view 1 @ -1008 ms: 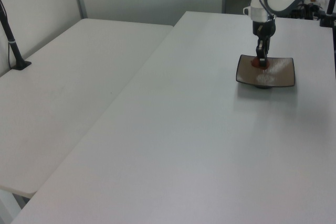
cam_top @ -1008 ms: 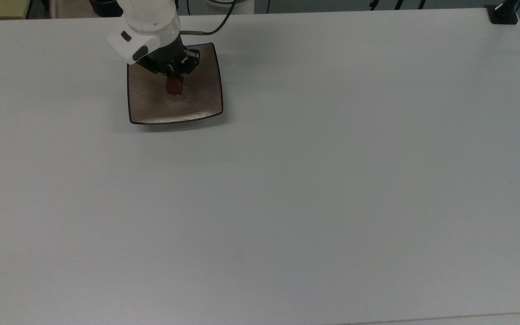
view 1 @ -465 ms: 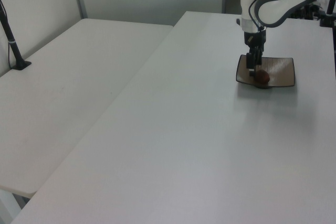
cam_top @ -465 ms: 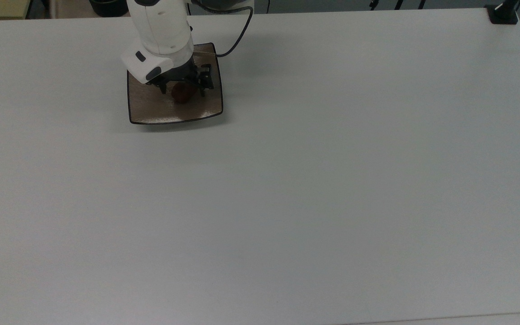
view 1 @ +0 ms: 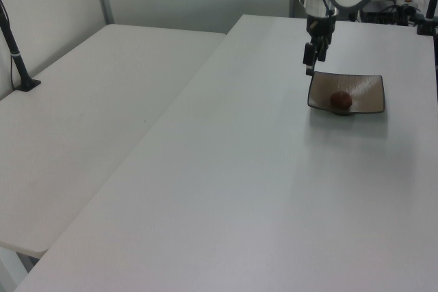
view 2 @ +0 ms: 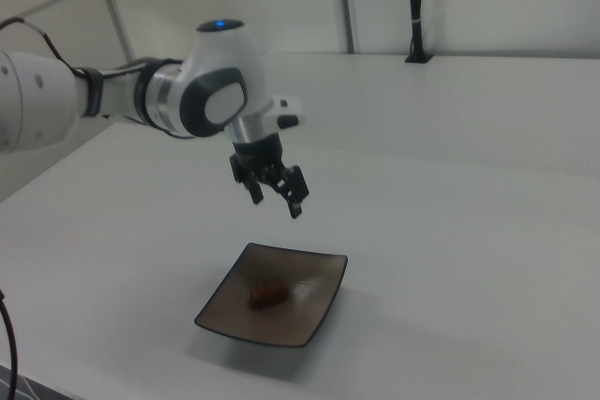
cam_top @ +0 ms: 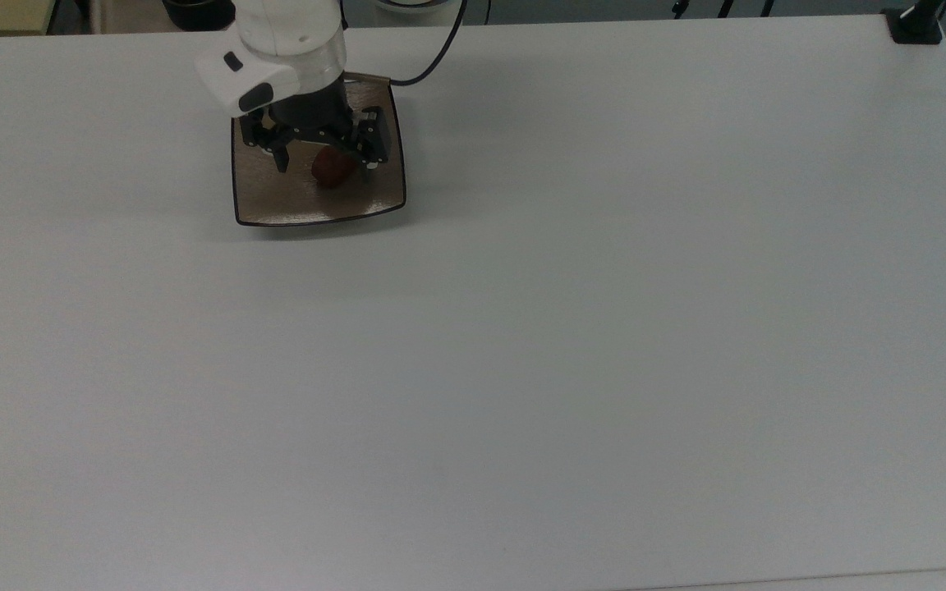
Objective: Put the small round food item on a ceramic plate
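1. Top view: The square brown glazed ceramic plate [cam_top: 319, 205] with a thin dark rim rests on the white tabletop [cam_top: 522, 328], near the far edge and toward the top view's left. The small, dark reddish-brown, rounded food item [cam_top: 332, 169] lies on the plate surface, near the plate's centre. The white robot arm [cam_top: 288, 41] covers the plate's far edge. The black two-finger tool [cam_top: 323, 162] is above the plate with its fingers [cam_top: 280, 156] spread wide apart, one on each side of the food item; the tool holds nothing.

2. Left view: The plate [view 1: 356, 87] sits on the tabletop [view 1: 274, 182] toward the left view's right. The food item [view 1: 341, 100] lies on the plate, nearer the plate's left edge in the left view. The tool [view 1: 310, 55] hangs above the plate's left corner, well clear of the plate and not touching the food item. A second white tabletop [view 1: 82, 121] adjoins on the left view's left and carries a black post [view 1: 14, 46].

3. Right view: The plate [view 2: 300, 311] lies flat on the tabletop [view 2: 469, 259]. The food item [view 2: 267, 293] rests near the plate centre. The tool [view 2: 277, 190] is raised well above the plate, fingers [view 2: 296, 188] open, empty, and pointing downward at a tilt. The arm [view 2: 141, 96] extends from the right view's left.
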You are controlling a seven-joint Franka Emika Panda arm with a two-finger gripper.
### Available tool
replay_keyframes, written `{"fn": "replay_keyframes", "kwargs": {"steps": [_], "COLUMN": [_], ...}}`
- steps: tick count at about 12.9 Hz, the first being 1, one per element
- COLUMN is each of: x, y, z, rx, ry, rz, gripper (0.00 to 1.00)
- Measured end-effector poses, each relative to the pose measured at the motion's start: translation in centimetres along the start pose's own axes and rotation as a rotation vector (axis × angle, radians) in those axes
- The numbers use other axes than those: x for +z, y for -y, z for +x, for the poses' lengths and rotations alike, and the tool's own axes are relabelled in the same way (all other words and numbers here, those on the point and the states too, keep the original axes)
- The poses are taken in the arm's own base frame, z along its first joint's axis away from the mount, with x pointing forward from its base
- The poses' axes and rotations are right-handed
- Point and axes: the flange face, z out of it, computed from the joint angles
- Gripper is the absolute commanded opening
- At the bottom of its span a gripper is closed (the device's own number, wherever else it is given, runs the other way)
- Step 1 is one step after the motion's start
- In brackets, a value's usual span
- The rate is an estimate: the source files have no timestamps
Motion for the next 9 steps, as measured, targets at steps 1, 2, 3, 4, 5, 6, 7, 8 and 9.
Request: {"fn": "replay_keyframes", "kwargs": {"steps": [1,2,3,4,5,6,7,8,9], "x": [-1.4,-2.5,-3.8,-4.8,-5.4,-6.0,-6.6,-7.2,-7.5], "y": [0.4,0.7,1.4,2.4,4.1,6.2,8.4,10.2,11.1], "z": [0.1,-0.2,-0.7,-1.2,-1.7,-2.4,-3.2,-4.1,-4.6], "rx": [0.003,0.001,-0.006,-0.023,-0.053,-0.089,-0.127,-0.162,-0.184], "ry": [-0.022,-0.031,-0.028,-0.029,-0.022,-0.011,0.001,0.015,0.020], "rz": [0.008,0.015,0.024,0.031,0.038,0.044,0.048,0.044,0.034], "gripper": [1.00,1.00,1.00,1.00,1.00,1.00,1.00,1.00,1.00]}}
